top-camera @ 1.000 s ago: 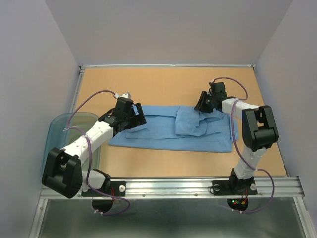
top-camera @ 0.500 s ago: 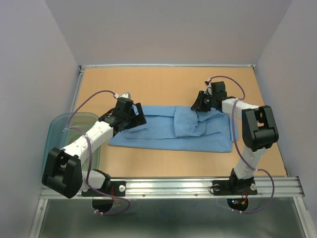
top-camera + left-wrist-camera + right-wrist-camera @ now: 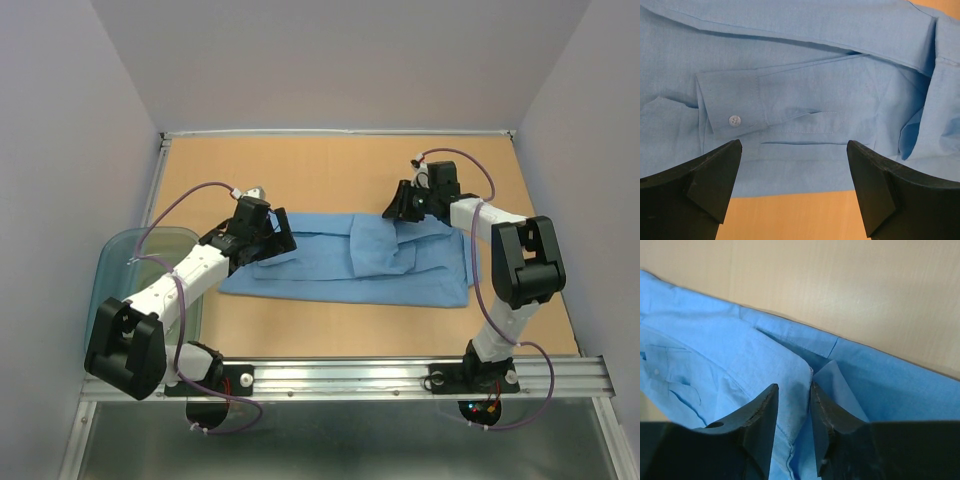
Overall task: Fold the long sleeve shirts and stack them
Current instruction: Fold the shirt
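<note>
- Long sleeve shirt point(image 3: 340, 265): light blue, lying across the middle of the tabletop point(image 3: 330, 170) as a wide band. The sides are already turned in and a loose flap lies over the centre.
- Right gripper point(image 3: 400, 205): at the shirt's far edge, right of centre. The wrist view shows its jaws nearly together with a ridge of cloth standing in the narrow gap. I judge this not yet a grip on a fold of the shirt.
- Change over the last second: the right gripper has crept left and slightly farther back along that edge. The flap beneath it has flattened a little.
- Left gripper point(image 3: 268, 236): unmoved, jaws fully released, hovering over the shirt's left end. Its wrist view shows a buttoned cuff point(image 3: 732, 107) between the fingers, untouched.
- Clear tub point(image 3: 120, 260): at the left, off the cloth.
- Reading: the right side is taking a hold while the left waits, so the next fold is likely being set up. Folding is partly done; no stacking yet.
</note>
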